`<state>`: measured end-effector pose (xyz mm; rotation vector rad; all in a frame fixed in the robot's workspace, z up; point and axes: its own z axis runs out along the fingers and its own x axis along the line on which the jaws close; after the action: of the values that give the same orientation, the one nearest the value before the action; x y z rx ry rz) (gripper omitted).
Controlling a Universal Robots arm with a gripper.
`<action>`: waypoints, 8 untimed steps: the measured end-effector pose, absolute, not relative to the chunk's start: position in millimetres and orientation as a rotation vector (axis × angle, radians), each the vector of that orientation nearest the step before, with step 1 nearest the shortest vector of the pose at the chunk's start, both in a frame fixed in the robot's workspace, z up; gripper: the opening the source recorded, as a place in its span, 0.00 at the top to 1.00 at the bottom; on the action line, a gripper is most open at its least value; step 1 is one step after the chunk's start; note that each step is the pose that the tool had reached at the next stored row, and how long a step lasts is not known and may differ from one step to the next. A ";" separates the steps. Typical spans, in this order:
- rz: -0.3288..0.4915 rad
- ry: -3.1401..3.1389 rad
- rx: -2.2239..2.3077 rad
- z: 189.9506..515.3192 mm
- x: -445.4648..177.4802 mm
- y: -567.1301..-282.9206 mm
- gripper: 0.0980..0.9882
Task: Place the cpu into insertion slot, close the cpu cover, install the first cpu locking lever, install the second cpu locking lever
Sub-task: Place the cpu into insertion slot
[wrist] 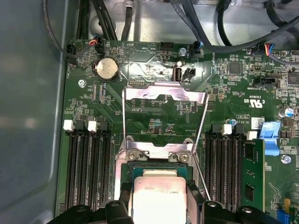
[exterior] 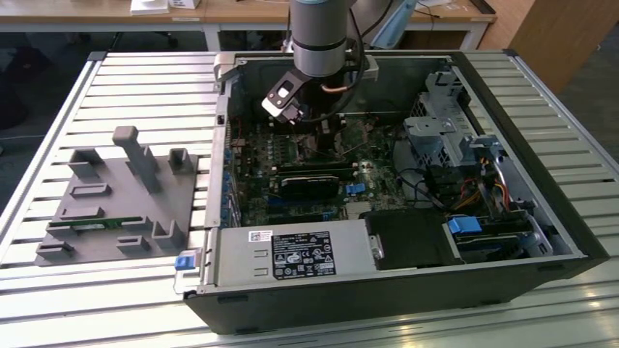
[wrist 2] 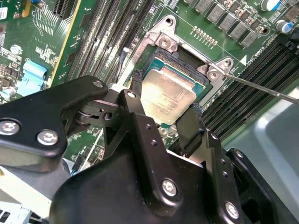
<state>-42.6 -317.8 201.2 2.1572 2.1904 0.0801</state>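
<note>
Right, status from largest to smallest:

Case [exterior: 541, 239]: open tower on its side on a slatted bench [exterior: 58, 109]; arm [exterior: 324, 29] reaching down into the far end.

Fixture [exterior: 116, 210]: grey block just beside the case on the exterior view's left, untouched.

Motherboard [exterior: 320, 156]: green, flat in the case; memory slots [wrist: 86, 163] flanking the socket.

Gripper [wrist 2: 166, 109]: black fingers [wrist 2: 136, 93] clamped on opposite edges of the cpu, low over the board.

Cpu cover [wrist: 163, 119]: flipped up and back, silvery frame with open window, hinged at the socket's far edge.

Insertion slot [wrist 2: 208, 86]: dark rim and silver frame visible round two sides of the chip.

Cpu [wrist 2: 166, 95]: pale metal top, held directly over the slot, at or just above it; seated or not, cannot tell.

Locking lever [wrist 2: 261, 87]: thin wire rod swung out away from the socket, not latched.

Step in hand: first one, placing the cpu; cover and both levers not yet done.

Next move calls for, by judgement: square alignment with the socket edges, level descent, no side load, release only once flat.

View differences: first wrist view gives the raised cover and the coin cell [wrist: 106, 69]; second wrist view gives finger contact and the rod; exterior view gives overall layout, socket hidden behind the arm.
</note>
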 end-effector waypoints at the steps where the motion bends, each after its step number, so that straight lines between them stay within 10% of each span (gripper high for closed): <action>1: 0.079 2.190 2.157 200.6 -42.6 -317.8 0.50; 8: 0.074 2.192 2.159 197.7 -42.6 -317.7 0.50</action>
<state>-42.6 -317.7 197.7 2.1585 2.1919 0.0740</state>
